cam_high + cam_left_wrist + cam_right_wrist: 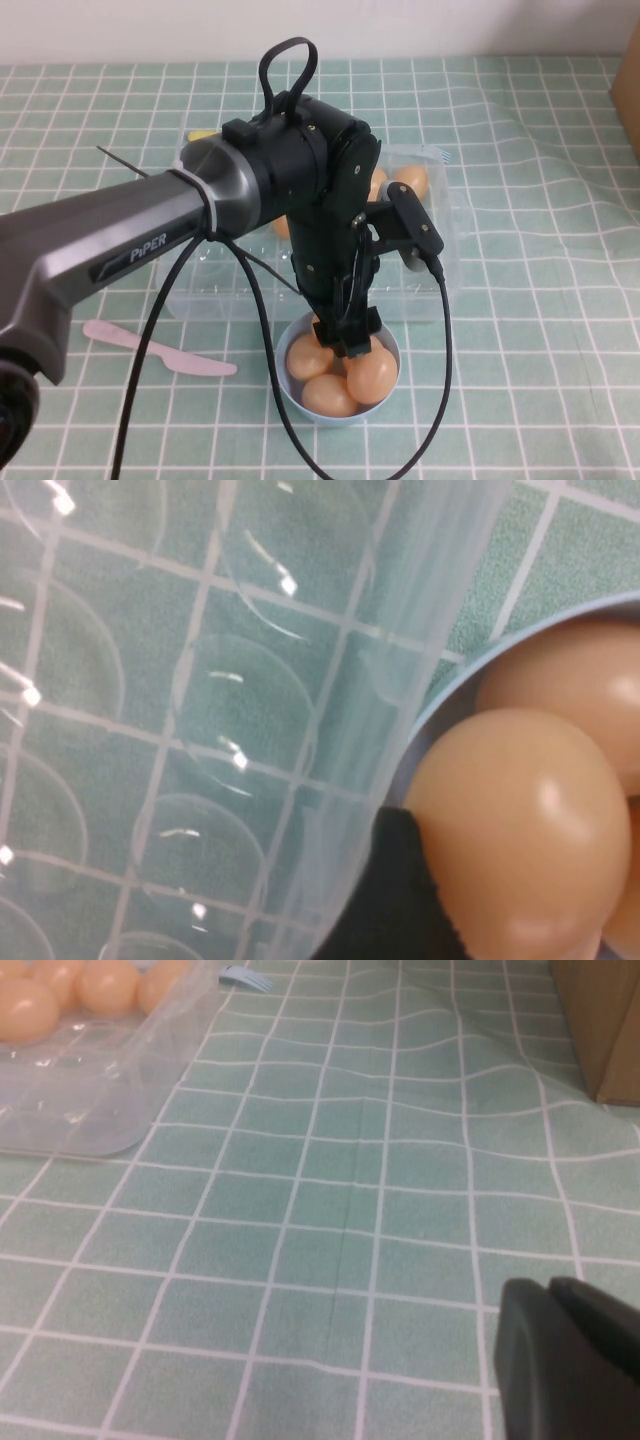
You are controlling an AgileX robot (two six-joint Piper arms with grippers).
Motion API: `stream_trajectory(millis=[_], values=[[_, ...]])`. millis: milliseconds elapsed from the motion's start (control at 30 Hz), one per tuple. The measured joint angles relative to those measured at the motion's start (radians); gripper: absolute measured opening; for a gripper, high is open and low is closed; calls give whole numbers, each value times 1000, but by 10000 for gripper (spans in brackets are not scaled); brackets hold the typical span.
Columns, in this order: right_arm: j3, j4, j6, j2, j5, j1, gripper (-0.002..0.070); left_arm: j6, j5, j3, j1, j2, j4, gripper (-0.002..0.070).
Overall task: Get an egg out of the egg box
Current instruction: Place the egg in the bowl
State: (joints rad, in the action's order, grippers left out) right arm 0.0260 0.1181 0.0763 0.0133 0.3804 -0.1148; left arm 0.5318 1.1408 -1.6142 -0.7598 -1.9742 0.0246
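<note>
My left gripper (348, 340) reaches down into a small light-blue bowl (283, 385) just in front of the egg box (205, 290). In the left wrist view an orange-tan egg (515, 830) sits against one black finger (400, 900), over the bowl's rim (470, 665); the gripper (500, 920) is open, not holding it. The same egg (375, 375) lies on top of two other eggs in the bowl. The clear egg box (200, 730) shows empty cells near the bowl. My right gripper (570, 1360) is shut and empty, low over the tablecloth.
More eggs (410, 180) sit in the far cells of the egg box (90, 1100), partly hidden by my left arm. A pink plastic knife (150, 348) lies front left. A cardboard box (632, 90) stands at the far right edge.
</note>
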Motion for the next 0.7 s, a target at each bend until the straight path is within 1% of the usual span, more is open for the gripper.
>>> stream_trajectory(millis=[67, 167, 367, 467, 533, 567, 600, 700], values=[[0, 0, 0, 0, 0, 0, -17, 0, 0, 0, 0, 4, -2, 486], [0, 0, 0, 0, 0, 0, -17, 0, 1, 2, 0, 24, -2, 502], [0, 0, 0, 0, 0, 0, -17, 0, 22, 2, 0, 125, -2, 508], [0, 0, 0, 0, 0, 0, -17, 0, 36, 7, 0, 191, -2, 496], [0, 0, 0, 0, 0, 0, -17, 0, 20, 42, 0, 242, -2, 455], [0, 0, 0, 0, 0, 0, -17, 0, 5, 74, 0, 275, -2, 414], [0, 0, 0, 0, 0, 0, -17, -2, -19, 115, 0, 312, -2, 361], [0, 0, 0, 0, 0, 0, -17, -18, -111, 255, 9, 428, -7, 167]])
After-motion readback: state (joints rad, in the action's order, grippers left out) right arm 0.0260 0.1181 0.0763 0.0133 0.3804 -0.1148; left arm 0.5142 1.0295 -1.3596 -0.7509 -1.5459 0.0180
